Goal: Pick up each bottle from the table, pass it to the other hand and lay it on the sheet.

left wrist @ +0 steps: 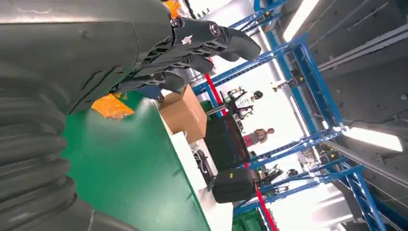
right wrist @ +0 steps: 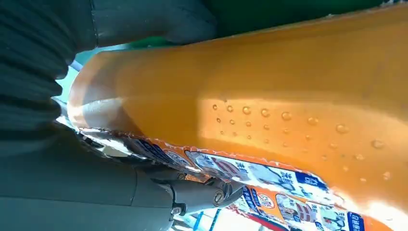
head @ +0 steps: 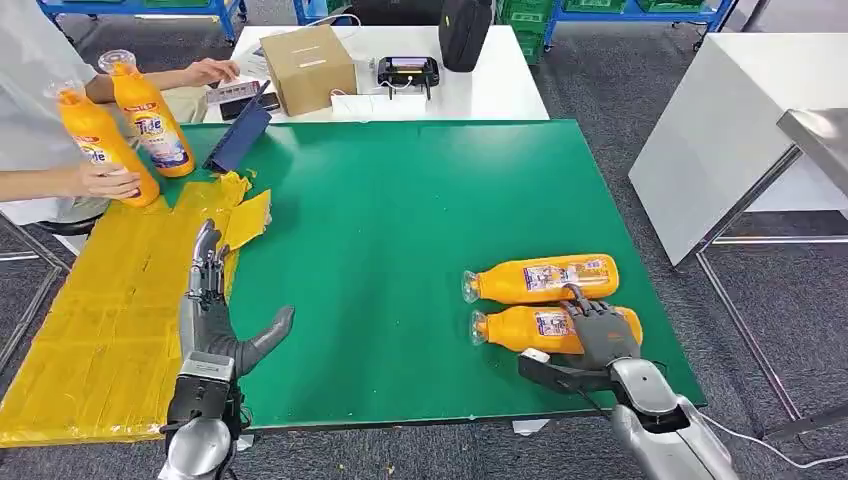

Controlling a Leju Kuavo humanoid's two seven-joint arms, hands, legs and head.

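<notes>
Two orange bottles lie on their sides at the right of the green table (head: 400,220), caps pointing left. My right hand (head: 603,332) wraps the nearer bottle (head: 520,327); in the right wrist view the thumb (right wrist: 154,19) and fingers (right wrist: 192,195) sit on opposite sides of its orange body (right wrist: 288,96). The farther bottle (head: 540,279) lies free just behind it. My left hand (head: 212,310) hovers open, fingers straight (left wrist: 202,38), at the edge of the yellow sheet (head: 100,300) on the table's left.
A person at the far left holds one of two orange Tide bottles (head: 150,115) standing upright at the sheet's far end. A blue folder (head: 240,135) leans nearby. Behind, a white table carries a cardboard box (head: 308,68) and black bag (head: 465,30). Another white table (head: 730,120) stands right.
</notes>
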